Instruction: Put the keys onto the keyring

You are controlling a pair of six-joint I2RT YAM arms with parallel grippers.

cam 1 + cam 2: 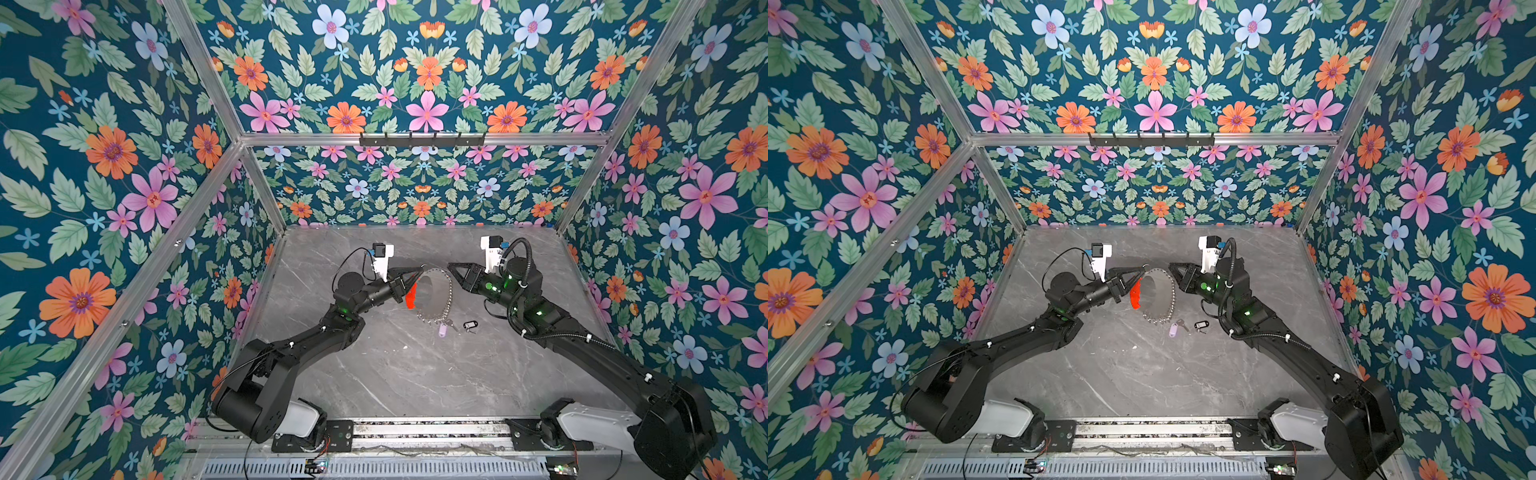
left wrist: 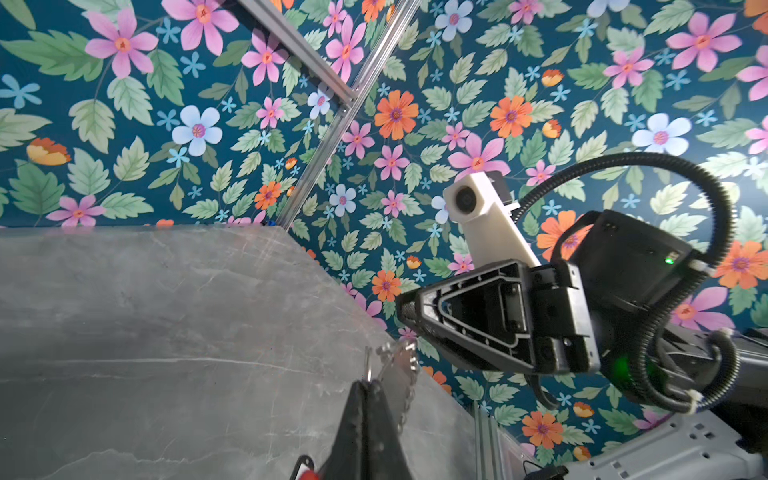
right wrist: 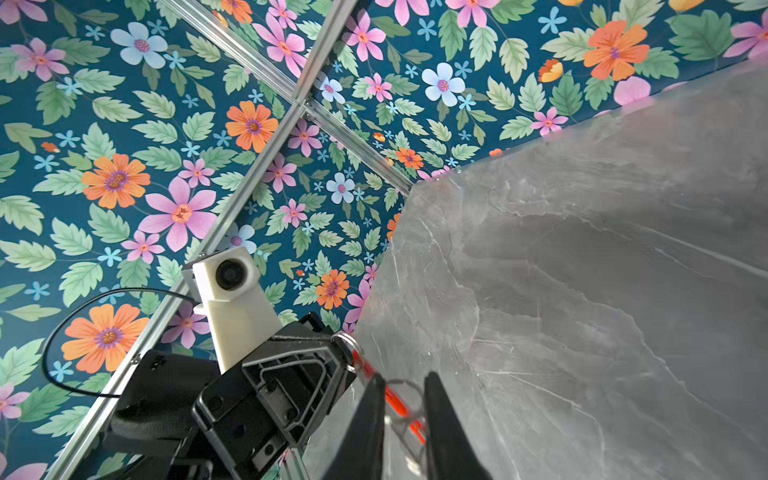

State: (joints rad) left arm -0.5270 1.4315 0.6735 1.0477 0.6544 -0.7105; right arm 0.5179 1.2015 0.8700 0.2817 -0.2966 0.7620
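My left gripper (image 1: 420, 271) (image 1: 1144, 269) (image 2: 368, 384) is shut on a small ring at the top of the keyring. The keyring hangs below it, showing its red plastic section (image 1: 410, 297) (image 1: 1135, 296) and its row of silver split rings (image 1: 449, 291) (image 2: 405, 361). My right gripper (image 1: 450, 266) (image 1: 1170, 266) (image 3: 405, 380) faces it from the other side. Its jaws are part open and empty, with a gap between them and the keyring. Both keys lie on the table by the loop's low end, one with a lilac tag (image 1: 443, 330) (image 1: 1173, 330) and one with a black-framed tag (image 1: 470, 325) (image 1: 1200, 325).
The grey marble table (image 1: 395, 374) is boxed in by floral walls and aluminium frame posts. A black hook rail (image 1: 422, 139) sits on the back crossbar. The two wrists stand close together over the middle back of the table.
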